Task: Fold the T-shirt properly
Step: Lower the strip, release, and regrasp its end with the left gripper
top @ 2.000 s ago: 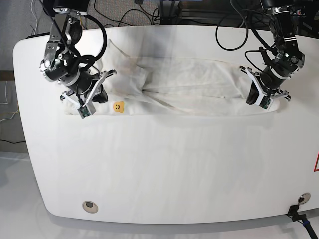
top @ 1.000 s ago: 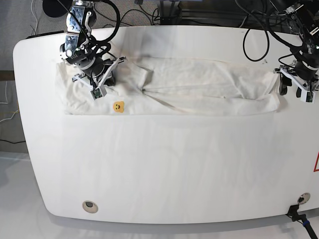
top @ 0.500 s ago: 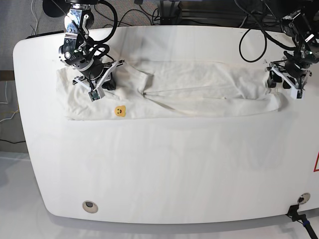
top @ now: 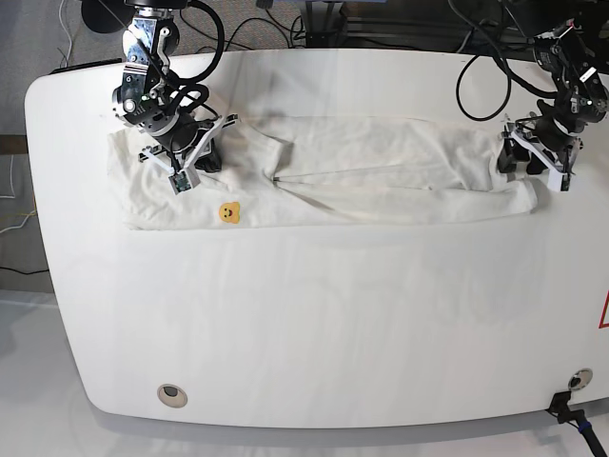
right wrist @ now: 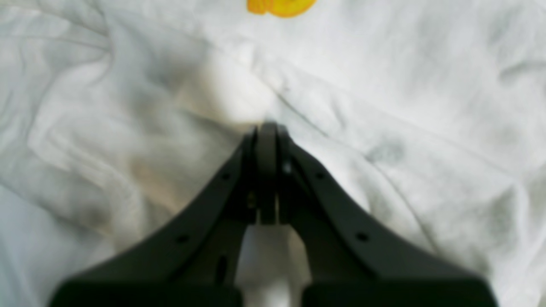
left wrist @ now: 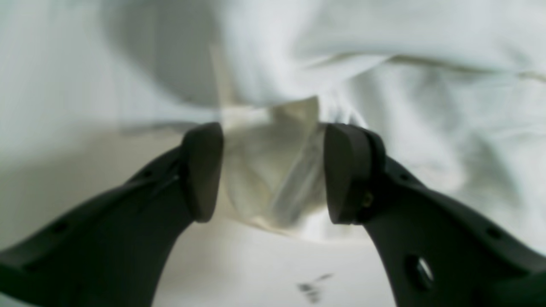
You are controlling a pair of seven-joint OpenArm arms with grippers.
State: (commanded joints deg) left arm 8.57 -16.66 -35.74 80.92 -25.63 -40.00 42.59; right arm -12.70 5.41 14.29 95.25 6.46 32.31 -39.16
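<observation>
The white T-shirt (top: 381,162) lies as a long folded band across the far half of the tabletop, with its yellow bear mark (top: 227,211) facing up near the front left edge. My right gripper (top: 203,160) rests on the shirt's left part. In the right wrist view it (right wrist: 266,128) is shut, pinching puckered cloth, and the bear mark (right wrist: 281,5) is just ahead. My left gripper (top: 517,162) is at the shirt's right end. In the left wrist view it (left wrist: 273,170) is open, with a bunched fold of the shirt (left wrist: 273,179) between its pads (left wrist: 204,170).
The white tabletop (top: 333,314) stretches in front of the shirt. A round hole (top: 172,393) is at the front left, and a black connector (top: 571,414) and a red mark (top: 603,312) are at the right edge. Cables (top: 276,24) run behind the table.
My left gripper has moved inward from off the shirt's right end and now straddles a fold of it. The right gripper has hardly moved in the last half second.
</observation>
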